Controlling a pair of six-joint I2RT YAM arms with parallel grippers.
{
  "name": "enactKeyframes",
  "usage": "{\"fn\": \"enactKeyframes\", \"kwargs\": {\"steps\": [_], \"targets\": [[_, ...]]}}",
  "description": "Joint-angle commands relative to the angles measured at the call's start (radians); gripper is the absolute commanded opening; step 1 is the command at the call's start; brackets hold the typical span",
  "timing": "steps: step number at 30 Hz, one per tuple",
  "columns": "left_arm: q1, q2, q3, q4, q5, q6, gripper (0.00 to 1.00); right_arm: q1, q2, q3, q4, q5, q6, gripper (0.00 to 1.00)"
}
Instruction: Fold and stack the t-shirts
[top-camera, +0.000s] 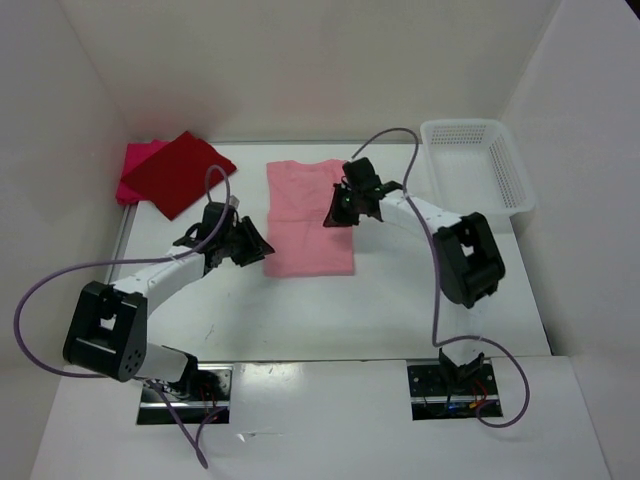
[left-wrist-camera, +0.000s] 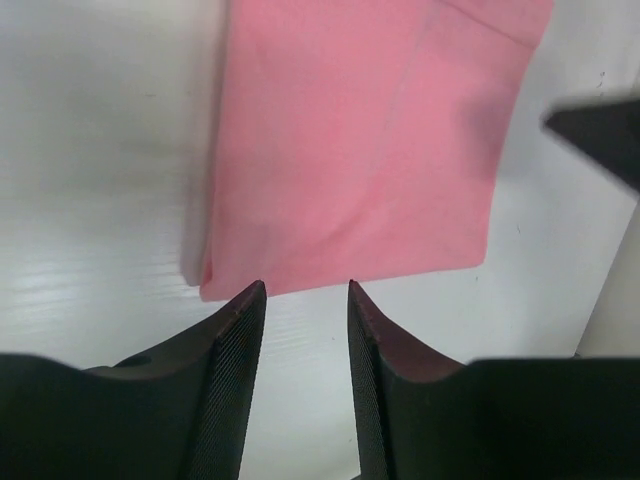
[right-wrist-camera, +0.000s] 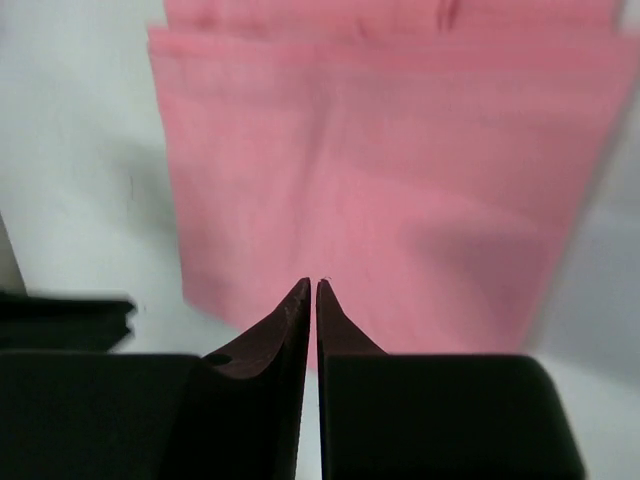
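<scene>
The salmon-pink t-shirt (top-camera: 303, 228) lies flat in the middle of the table (top-camera: 400, 300), sleeves already tucked in so that it makes a long rectangle running near to far. By the look of it, it wants one more fold before it can join the others. The left fingers (top-camera: 258, 244) sit just beside its near-left corner and stand apart, low over bare table, placed as if to slide in and pinch that corner. The right fingers (top-camera: 342, 208) hover over the shirt's right edge, about halfway up, and are pressed together with nothing between them; they may be there to pin or crease the cloth along a fold line, though contact cannot be judged. At the far left the dark red t-shirt (top-camera: 185, 172) rests folded on top of the magenta t-shirt (top-camera: 128, 180), which I take to be the stack this one is meant for. A white basket (top-camera: 512, 178) stands at the far right, well apart. Only the overhead view shows the stack and the basket. The left wrist view shows the gap to the corner, and the right wrist view shows the layered edge of a tucked fold across the shirt's middle.
</scene>
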Motion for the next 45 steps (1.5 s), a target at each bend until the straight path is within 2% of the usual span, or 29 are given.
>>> {"fn": "enactKeyframes", "kwargs": {"steps": [1,2,4,9,11,17,20,21,25,29,34,37,38,40,43,45], "targets": [[0.024,-0.008,-0.06,-0.027,0.007,0.019,0.46,-0.013,-0.194,-0.211,0.079,-0.064,0.051,0.11],[0.024,-0.008,-0.075,-0.015,0.019,0.019,0.46,-0.013,-0.223,-0.318,0.116,-0.064,0.062,0.12],[0.033,0.014,-0.098,0.005,0.019,0.019,0.46,-0.013,-0.274,-0.429,0.145,-0.073,0.074,0.12],[0.033,0.08,-0.098,0.044,0.029,0.038,0.46,-0.022,-0.253,-0.504,0.171,-0.058,0.085,0.12],[0.033,0.12,-0.071,0.044,0.029,0.053,0.46,-0.022,-0.242,-0.526,0.171,-0.029,0.095,0.09],[0.033,0.156,-0.057,0.002,-0.022,0.076,0.44,-0.022,-0.263,-0.597,0.19,-0.009,0.114,0.09],[0.033,0.146,-0.078,0.002,-0.042,0.076,0.42,-0.022,-0.274,-0.597,0.18,-0.012,0.114,0.16],[0.033,0.146,-0.078,0.014,-0.042,0.076,0.41,-0.022,-0.286,-0.597,0.171,-0.012,0.114,0.23],[0.033,0.146,-0.087,0.033,-0.042,0.067,0.37,-0.031,-0.355,-0.588,0.131,0.016,0.114,0.39],[0.033,0.146,-0.087,0.042,-0.042,0.067,0.35,-0.04,-0.366,-0.608,0.105,0.036,0.124,0.45],[0.033,0.146,-0.078,0.042,-0.033,0.067,0.34,-0.04,-0.366,-0.668,0.131,0.082,0.161,0.46],[0.033,0.156,-0.078,0.051,-0.024,0.058,0.31,-0.04,-0.357,-0.677,0.131,0.059,0.171,0.46],[0.033,0.156,-0.078,0.051,-0.024,0.058,0.3,-0.04,-0.346,-0.686,0.142,0.059,0.171,0.42],[0.033,0.168,-0.078,0.061,-0.013,0.058,0.26,-0.04,-0.334,-0.686,0.154,0.041,0.171,0.41],[0.033,0.188,-0.078,0.071,-0.002,0.058,0.22,-0.04,-0.325,-0.686,0.174,0.016,0.171,0.3],[0.033,0.2,-0.078,0.071,0.01,0.067,0.16,-0.04,-0.315,-0.686,0.185,0.004,0.171,0.19]]}}
